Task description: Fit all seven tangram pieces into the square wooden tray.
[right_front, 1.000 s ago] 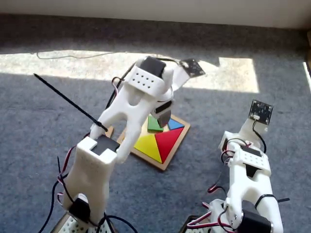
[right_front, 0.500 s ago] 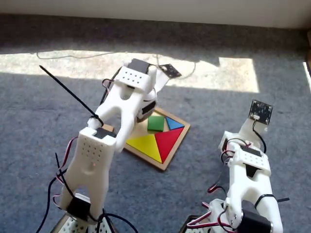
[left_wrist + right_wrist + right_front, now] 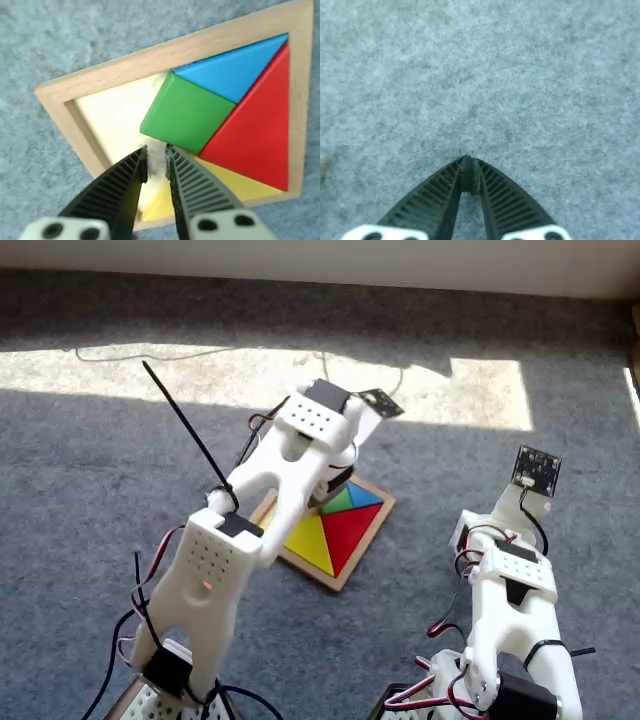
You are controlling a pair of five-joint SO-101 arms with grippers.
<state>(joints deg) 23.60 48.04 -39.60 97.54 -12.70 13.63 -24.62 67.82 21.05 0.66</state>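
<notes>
The square wooden tray (image 3: 366,548) lies on the grey carpet under my left arm. In the left wrist view the tray (image 3: 165,55) holds a green square (image 3: 187,112), a blue triangle (image 3: 235,70), a red triangle (image 3: 257,135) and a yellow triangle (image 3: 235,187). One corner of its floor (image 3: 110,120) is bare. My left gripper (image 3: 156,149) hovers over that bare part beside the green square, narrowly open, holding nothing. My right gripper (image 3: 468,172) points down at bare carpet, shut and empty. The right arm (image 3: 510,590) stands to the tray's right.
Grey carpet surrounds the tray, with a sunlit strip (image 3: 200,375) behind it. A thin cable (image 3: 150,355) lies across that strip. A black tie (image 3: 185,425) sticks out from the left arm.
My left arm moved a little left, then came back right and down over the tray's rear part. The right arm has stayed put.
</notes>
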